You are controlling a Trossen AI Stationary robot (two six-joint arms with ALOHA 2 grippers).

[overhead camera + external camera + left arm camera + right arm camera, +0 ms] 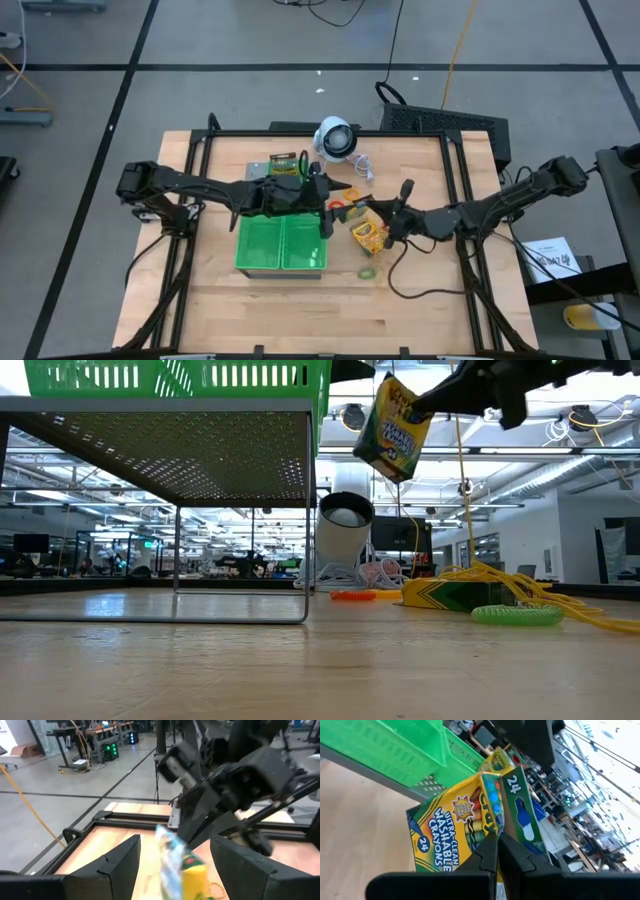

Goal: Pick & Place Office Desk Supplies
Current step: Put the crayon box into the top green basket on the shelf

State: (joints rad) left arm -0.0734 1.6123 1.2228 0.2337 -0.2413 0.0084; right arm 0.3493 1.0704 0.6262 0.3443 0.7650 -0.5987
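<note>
- Just beside the green plastic compartment tray [281, 245], off its right-hand edge, the right gripper [387, 222] holds a yellow-and-green cardboard crayon box [368, 236] clear of the wooden bench [300, 310]; the low view shows the box [392, 428] hanging tilted in the air, near the tray's rim height.
- The right jaws are closed tight on the box's top edge; in the right wrist view the two dark fingers [492, 851] pinch the flap end of the box [465, 827].
- Just past the tray's right-hand edge, the left gripper [322, 192] hovers with its jaws set wide and nothing between them; its wrist view looks past them at the right arm and the carried box [185, 870].
- To the right of the tray, a second crayon box [285, 163] lies flat on the bench, and another lies in the tray's back part, left of the white round device [336, 139].
- A green rubber-band loop [367, 271] rests on the bench just past the tray's right corner; an orange loop [352, 596] lies near the device.
- Handling, as I judge it: the box is light, and stiff along its edges, but thin card can crush or let the flap open, so a pinch across the narrow closed sides is safer than on the flap.
- Hanging from one end it can swing, so lowering it into a compartment calls for a slow approach.
- The loops are limp and thin; they want a pinch low against the bench.
</note>
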